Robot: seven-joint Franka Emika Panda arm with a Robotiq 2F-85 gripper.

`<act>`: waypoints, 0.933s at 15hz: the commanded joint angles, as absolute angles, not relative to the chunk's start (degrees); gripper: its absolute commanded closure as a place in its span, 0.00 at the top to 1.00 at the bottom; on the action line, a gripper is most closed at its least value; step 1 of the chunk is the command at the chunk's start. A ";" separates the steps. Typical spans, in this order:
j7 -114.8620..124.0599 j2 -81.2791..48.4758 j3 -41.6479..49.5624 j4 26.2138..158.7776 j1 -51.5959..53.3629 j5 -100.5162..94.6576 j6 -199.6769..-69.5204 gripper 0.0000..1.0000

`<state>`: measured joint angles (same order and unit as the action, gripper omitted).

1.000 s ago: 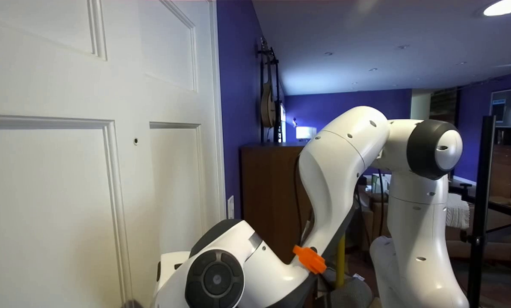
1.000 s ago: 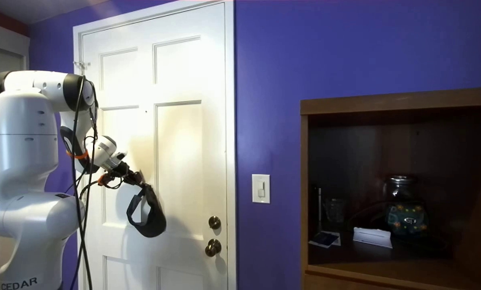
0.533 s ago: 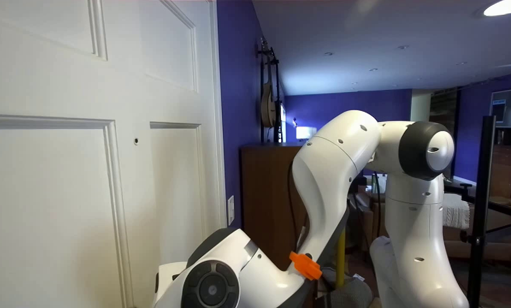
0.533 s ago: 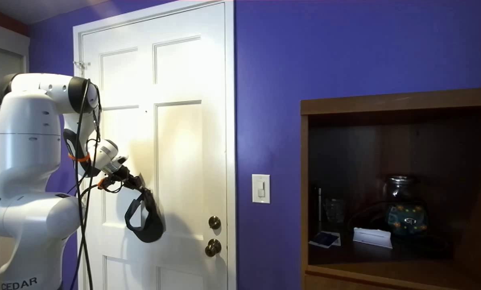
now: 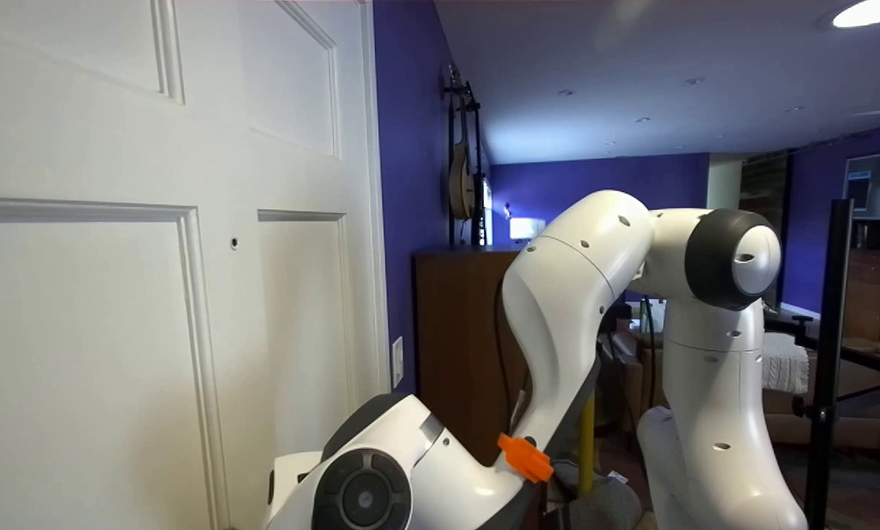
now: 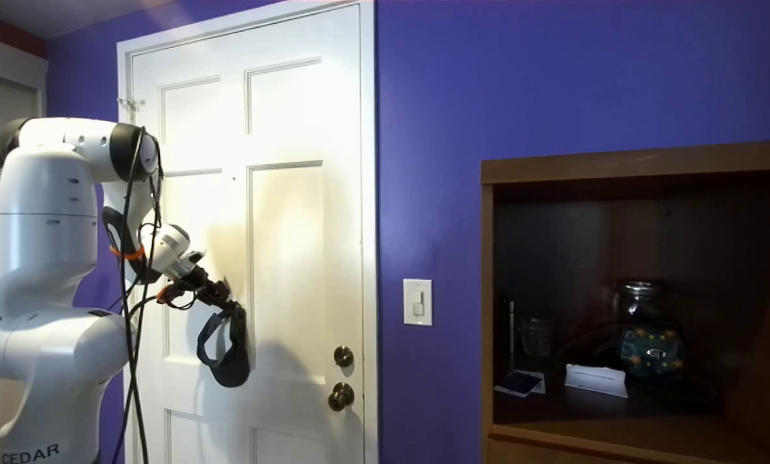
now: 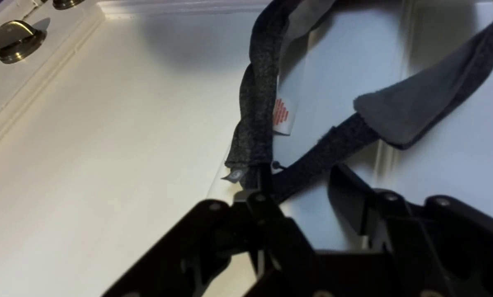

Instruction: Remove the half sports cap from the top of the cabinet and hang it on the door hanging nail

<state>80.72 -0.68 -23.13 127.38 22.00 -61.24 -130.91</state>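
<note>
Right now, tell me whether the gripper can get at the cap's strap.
Probably yes: in the wrist view the gripper looks open with the strap close by and nothing visible blocking it, though the apparent nail beside the strap might snag.

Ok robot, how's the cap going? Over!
Gripper open. Cap seemingly looped over the nail. Possible snag: one finger beside the strap.

In an exterior view, your arm (image 6: 56, 335) stands on the left, before the door (image 6: 288, 258). The cap (image 6: 232, 370) is under your gripper (image 6: 229, 299), also before the door. Right of it you see two knobs (image 6: 341, 396) — one over the other. Farther right are the light switch (image 6: 417, 301) on the wall (image 6: 430, 212), then the cabinet (image 6: 636, 161) with a jar (image 6: 640, 299) behind a bag (image 6: 652, 351). In the wrist view, the nail (image 7: 276, 165) is just beside the strap (image 7: 259, 119).
</note>
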 commanded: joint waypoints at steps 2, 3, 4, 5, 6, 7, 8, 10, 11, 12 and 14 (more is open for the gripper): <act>81.83 -1.22 -22.31 127.23 21.78 -62.66 -132.88 0.80; 81.98 -1.22 -22.22 127.31 21.75 -62.75 -132.97 0.88; 82.05 -1.27 -22.12 127.32 21.74 -62.88 -133.02 0.94; 82.25 -1.35 -22.02 127.27 21.71 -63.12 -133.13 1.00; 82.43 -1.56 -21.91 127.10 21.68 -63.40 -133.28 1.00; 82.18 -1.76 -21.82 126.97 21.66 -63.50 -133.50 1.00; 81.98 -1.96 -21.74 126.88 21.62 -63.35 -133.86 1.00; 81.82 -2.32 -21.57 126.78 21.52 -62.95 -135.09 1.00; 82.02 -2.46 -21.31 126.79 21.35 -63.41 -136.52 1.00; 81.90 -2.66 -20.96 126.72 21.09 -63.06 -138.77 1.00; 81.90 -3.06 -20.33 126.64 20.76 -63.05 -141.86 1.00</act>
